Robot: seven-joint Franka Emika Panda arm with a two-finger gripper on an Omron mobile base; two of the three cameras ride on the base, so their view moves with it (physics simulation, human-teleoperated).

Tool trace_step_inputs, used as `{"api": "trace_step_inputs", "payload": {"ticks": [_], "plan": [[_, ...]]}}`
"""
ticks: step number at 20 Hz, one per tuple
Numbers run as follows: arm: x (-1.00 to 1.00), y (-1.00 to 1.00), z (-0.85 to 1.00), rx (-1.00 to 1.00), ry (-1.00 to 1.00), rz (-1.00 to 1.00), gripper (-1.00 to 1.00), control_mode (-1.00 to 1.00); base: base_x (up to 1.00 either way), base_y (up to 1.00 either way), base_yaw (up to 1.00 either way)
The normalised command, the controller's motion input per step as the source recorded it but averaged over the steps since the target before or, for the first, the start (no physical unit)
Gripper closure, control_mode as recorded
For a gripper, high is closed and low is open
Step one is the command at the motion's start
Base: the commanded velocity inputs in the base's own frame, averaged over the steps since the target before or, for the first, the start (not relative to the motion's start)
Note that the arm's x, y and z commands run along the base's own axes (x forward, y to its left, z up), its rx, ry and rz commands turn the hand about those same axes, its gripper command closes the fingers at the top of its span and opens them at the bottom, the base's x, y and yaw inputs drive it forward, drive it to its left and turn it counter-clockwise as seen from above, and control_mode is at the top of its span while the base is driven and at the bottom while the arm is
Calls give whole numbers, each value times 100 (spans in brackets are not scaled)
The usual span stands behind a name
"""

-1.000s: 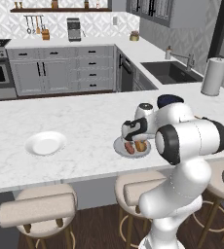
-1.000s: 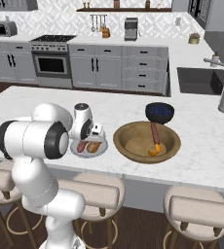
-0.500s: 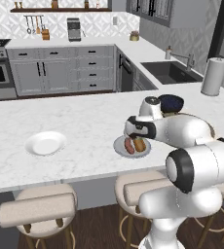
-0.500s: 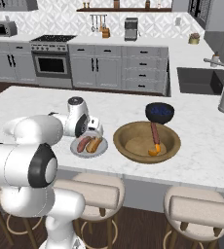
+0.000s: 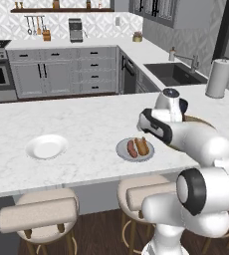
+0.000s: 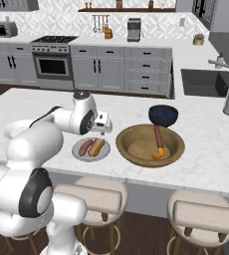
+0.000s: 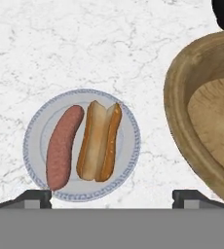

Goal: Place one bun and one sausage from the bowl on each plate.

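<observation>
1. Gripper (image 7: 112,197) hangs above the island counter (image 5: 86,124), jaws spread wide, nothing betw. them; fingertips (image 7: 33,197) sit far apart at the bottom of the hand view.
2. Grey plate (image 7: 131,146) lies right below the gripper. On it: a sausage (image 7: 63,146) & a split bun (image 7: 100,141), side by side, touching or nearly so.
3. In the right base view the same plate (image 6: 77,152) sits just below and in front of the hand (image 6: 102,123), w/ sausage (image 6: 86,147) & bun (image 6: 97,147) on it.
4. Bowl (image 6: 172,149), wooden, stands just beside the plate, to the gripper's right, not touching it. Inside: one more sausage (image 6: 158,137) leaning up the far wall, plus an orange-tan piece (image 6: 157,154) at its low end; can't tell what it is.
5. Small dark bowl (image 6: 163,114) stands behind the wooden bowl, at its far rim.
6. White plate (image 5: 47,147) is well off to the gripper's left on the same counter, bare.
7. Paper-towel roll (image 5: 218,78) stands far right, near the sink (image 5: 173,73).
</observation>
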Motion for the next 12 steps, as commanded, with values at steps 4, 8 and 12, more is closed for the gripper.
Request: {"api": "trace_step_inputs", "payload": {"ticks": [4, 8, 12], "plan": [[12, -79, 0, 0, -1, 0, -100, -100, 0, 0, 0], [18, -68, 0, 0, 0, 0, -100, -100, 0, 0, 0], [23, -58, 0, 0, 0, 0, -100, -100, 0, 0, 0]]}}
